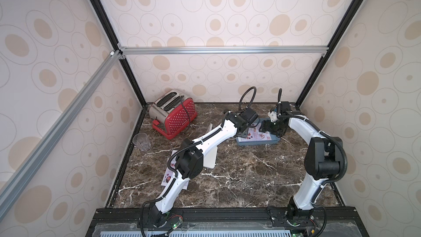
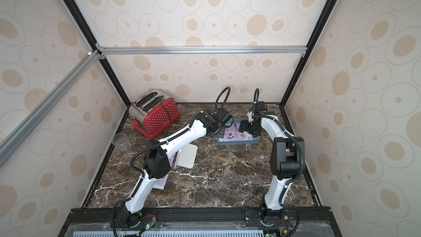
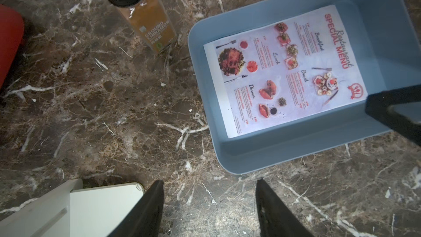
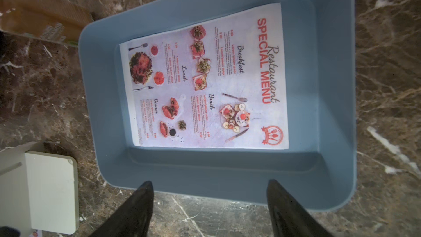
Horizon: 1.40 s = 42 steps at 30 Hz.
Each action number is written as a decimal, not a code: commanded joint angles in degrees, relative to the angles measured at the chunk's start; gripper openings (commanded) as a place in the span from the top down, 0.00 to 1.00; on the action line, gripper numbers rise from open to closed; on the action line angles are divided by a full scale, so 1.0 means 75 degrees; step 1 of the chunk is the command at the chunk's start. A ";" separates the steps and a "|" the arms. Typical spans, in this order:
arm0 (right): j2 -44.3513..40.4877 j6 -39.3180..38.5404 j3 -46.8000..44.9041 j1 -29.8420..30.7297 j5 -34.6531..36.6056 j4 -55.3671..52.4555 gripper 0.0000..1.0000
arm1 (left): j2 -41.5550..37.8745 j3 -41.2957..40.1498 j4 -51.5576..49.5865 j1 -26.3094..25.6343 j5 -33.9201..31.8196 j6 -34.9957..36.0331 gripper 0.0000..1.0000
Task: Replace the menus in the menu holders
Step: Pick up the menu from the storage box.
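Note:
One menu [image 4: 205,80] lies flat in the blue tray [image 4: 205,174], with its red "SPECIAL MENU" heading showing. Both top views [image 1: 257,136] [image 2: 234,135] and the left wrist view [image 3: 284,71] show it too. A second menu [image 1: 168,178] [image 2: 160,183] lies on the marble, mostly under the left arm. Only the white base [image 1: 210,158] [image 2: 188,156] [image 3: 102,208] [image 4: 50,190] of the menu holder shows clearly. My left gripper [image 3: 209,181] [image 1: 244,132] is open and empty beside the tray's left end. My right gripper [image 4: 210,181] [image 1: 267,128] is open and empty over the tray's near rim.
A red toaster [image 1: 174,115] [image 2: 155,112] stands at the back left. In front of it, near the left wall, is a clear cup [image 1: 141,141] [image 2: 121,141]. A ground cinnamon jar [image 3: 145,17] [image 4: 43,23] stands just beyond the tray's left end.

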 commanded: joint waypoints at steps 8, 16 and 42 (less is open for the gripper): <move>0.1253 -0.0513 0.0980 -0.0024 0.0824 -0.0054 0.18 | 0.1139 0.0757 0.0086 0.0175 -0.0159 -0.0350 0.42; 0.2121 -0.0662 0.1804 -0.0213 0.0918 -0.0397 0.18 | 0.1420 0.0779 0.0201 0.0260 0.0041 -0.0415 0.47; 0.2777 -0.0768 0.1639 -0.0652 -0.3731 -0.0548 0.18 | 0.1763 0.0808 0.0387 0.0304 0.0556 -0.0331 0.71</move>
